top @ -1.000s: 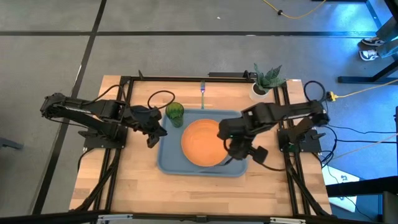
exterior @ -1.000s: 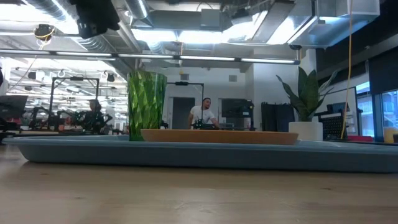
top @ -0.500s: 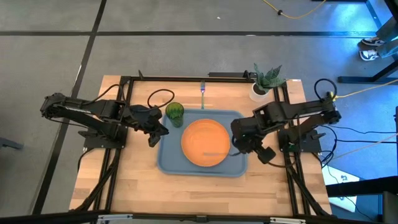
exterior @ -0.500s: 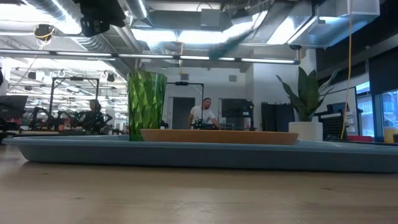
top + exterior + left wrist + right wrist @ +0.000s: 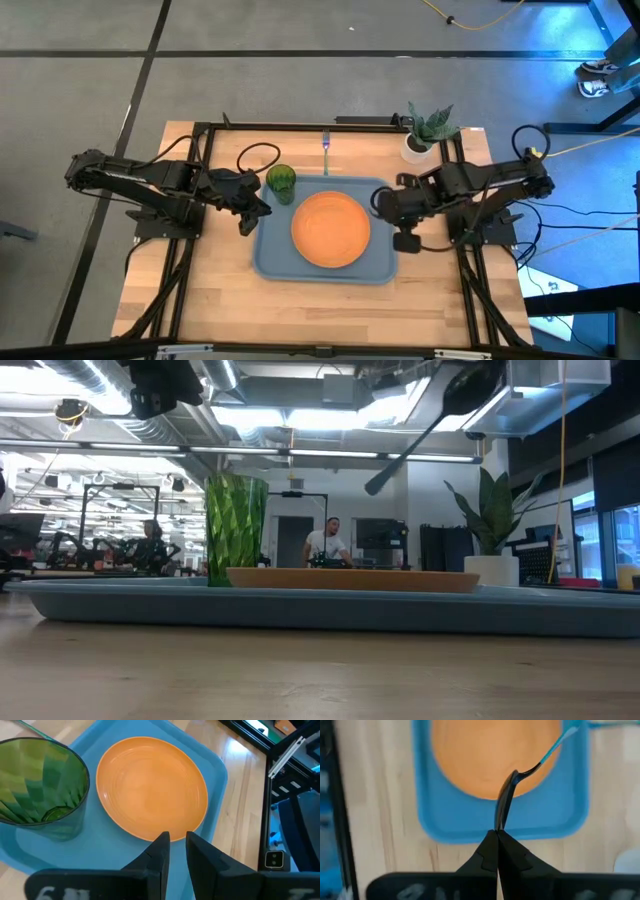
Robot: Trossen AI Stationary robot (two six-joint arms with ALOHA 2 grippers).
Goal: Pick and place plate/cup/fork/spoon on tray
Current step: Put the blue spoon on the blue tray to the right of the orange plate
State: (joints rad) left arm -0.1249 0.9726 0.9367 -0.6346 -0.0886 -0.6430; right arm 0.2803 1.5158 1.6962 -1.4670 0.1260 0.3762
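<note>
Plate point(image 5: 331, 229) and cup point(image 5: 281, 181) sit on the tray point(image 5: 268, 260); right claw point(image 5: 497, 832) grips the spoon point(image 5: 509, 795) aloft, left claw point(image 5: 174, 851) is slightly parted and empty, and the fork point(image 5: 325, 148) remains on the surface point(image 5: 220, 300).

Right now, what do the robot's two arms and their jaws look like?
Both arms are dark and jointed, with black cables looping by them. The left gripper ends in two flat, black, blunt jaws; white lettering marks its body. The right gripper has matching black jaws that taper to a point.

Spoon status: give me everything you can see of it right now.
The spoon hangs in the air, pinched by its dark shiny bowl in the shut right end effector. Its slim teal handle points away over the orange plate and tray, touching neither. In the low view it rides tilted, high above the table.
</note>
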